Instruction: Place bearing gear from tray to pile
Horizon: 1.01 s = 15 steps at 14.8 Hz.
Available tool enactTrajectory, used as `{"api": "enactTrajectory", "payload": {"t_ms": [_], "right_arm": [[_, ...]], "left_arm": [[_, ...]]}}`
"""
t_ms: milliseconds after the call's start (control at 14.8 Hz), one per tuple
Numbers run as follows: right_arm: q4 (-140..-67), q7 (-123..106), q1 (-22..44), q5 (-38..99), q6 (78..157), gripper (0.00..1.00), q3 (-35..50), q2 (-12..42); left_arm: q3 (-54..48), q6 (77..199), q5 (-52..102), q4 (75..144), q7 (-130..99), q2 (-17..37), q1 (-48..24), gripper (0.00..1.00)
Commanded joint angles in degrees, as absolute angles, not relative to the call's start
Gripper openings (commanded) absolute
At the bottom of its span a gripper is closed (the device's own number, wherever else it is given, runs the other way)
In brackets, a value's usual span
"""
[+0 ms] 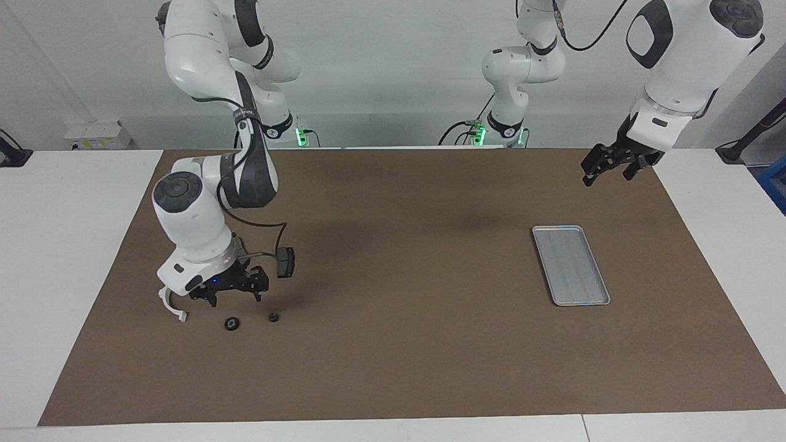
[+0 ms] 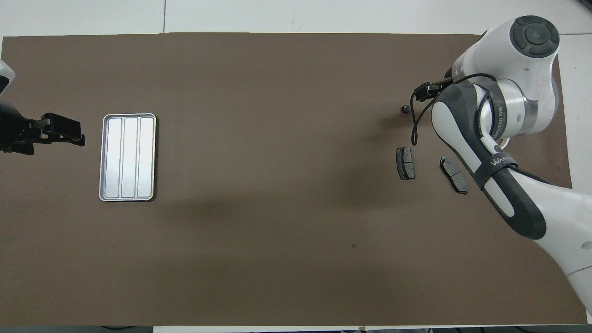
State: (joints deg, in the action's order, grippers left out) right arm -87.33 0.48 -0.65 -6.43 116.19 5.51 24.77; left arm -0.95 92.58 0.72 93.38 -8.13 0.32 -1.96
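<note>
Currently on the mat: tray bare, small parts grouped at the right arm's end

Tray (image 1: 571,265): flat silver-grey metal rectangle with rounded corners, raised rim and lengthwise ridges, lying toward the left arm's end of the brown mat (image 1: 405,344). Nothing is sitting in it in either view.

Small dark gears: two little round black pieces, one (image 1: 232,323) and another (image 1: 274,317), are lying on the mat in the facing view, below the right gripper and apart from it. The overhead view is showing only one of them (image 2: 404,109); the arm's white body is covering the other.

White bracket (image 1: 172,307): smooth half-ring of plastic, showing only an end in the facing view, beside the gears. It is almost wholly hidden under the arm from overhead.

Brake pads: two dark grey flat pads, one (image 2: 405,163) and a second (image 2: 454,169), are showing plainly from overhead, nearer to the robots than the gear. The facing view is partly hiding one of them behind the arm.

Right gripper (image 1: 230,294): hanging well above the mat over the gears, fingers spread wide, gripping nothing.

Left gripper (image 1: 608,167): waiting in the air over the mat's edge near the tray, fingers spread apart, carrying nothing; overhead it is appearing as a black claw (image 2: 60,132) beside the tray.
</note>
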Motion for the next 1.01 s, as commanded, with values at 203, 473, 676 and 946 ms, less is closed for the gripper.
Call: {"api": "enactTrajectory", "payload": {"t_ms": [203,473,676,946], "right_arm": [[-90.0,1.0,-1.0,-1.0,97.6,1.00,5.6,6.4],[-89.6,1.1,2.8,0.8,88.4,1.00,0.5,-1.6],[-89.1,1.1,4.4,2.1,86.0,1.00,-1.7,-3.3],[-90.1,1.4,4.6,1.1,86.0,1.00,-1.8,-3.3]], "left_arm": [[-0.5,91.9,0.4,94.1,-8.0,-0.8,-2.3,1.00],[-0.5,91.9,0.4,94.1,-8.0,-0.8,-2.3,1.00],[-0.5,91.9,0.4,94.1,-8.0,-0.8,-2.3,1.00],[-0.5,91.9,0.4,94.1,-8.0,-0.8,-2.3,1.00]]}}
